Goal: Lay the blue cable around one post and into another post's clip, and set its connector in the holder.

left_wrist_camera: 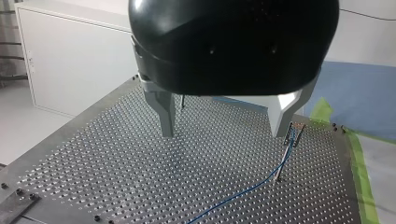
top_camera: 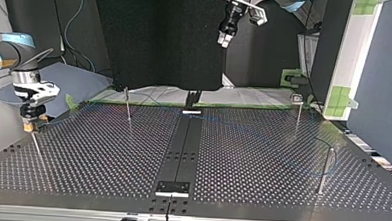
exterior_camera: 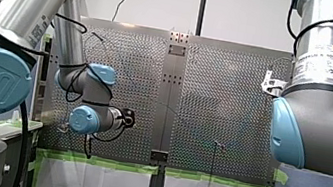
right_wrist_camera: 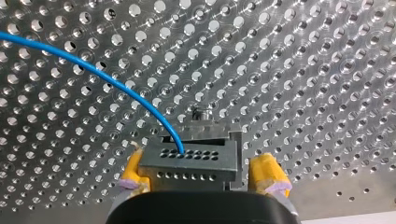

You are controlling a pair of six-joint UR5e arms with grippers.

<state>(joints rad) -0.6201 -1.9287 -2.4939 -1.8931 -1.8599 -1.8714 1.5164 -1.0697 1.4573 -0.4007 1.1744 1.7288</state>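
The blue cable [right_wrist_camera: 100, 74] runs over the perforated table and ends in a grey connector [right_wrist_camera: 189, 161] seated in a metal holder. My right gripper [right_wrist_camera: 201, 179] stands open, its yellow pads [right_wrist_camera: 268, 175] on either side of the connector; one pad is next to the block, the other shows a gap. In the top view the right gripper [top_camera: 32, 123] hangs low at the left. My left gripper [left_wrist_camera: 224, 133] is open and empty, high over the table [left_wrist_camera: 93, 154]. Ahead of it the cable [left_wrist_camera: 243, 191] climbs a thin post into a clip [left_wrist_camera: 294, 130].
Several thin posts stand on the plate, among them one at the back [top_camera: 127, 105], one at the right back [top_camera: 298, 115] and one at the right front [top_camera: 325, 168]. A dark centre strip [top_camera: 182, 145] divides the table. Green tape [exterior_camera: 103, 162] edges the far side.
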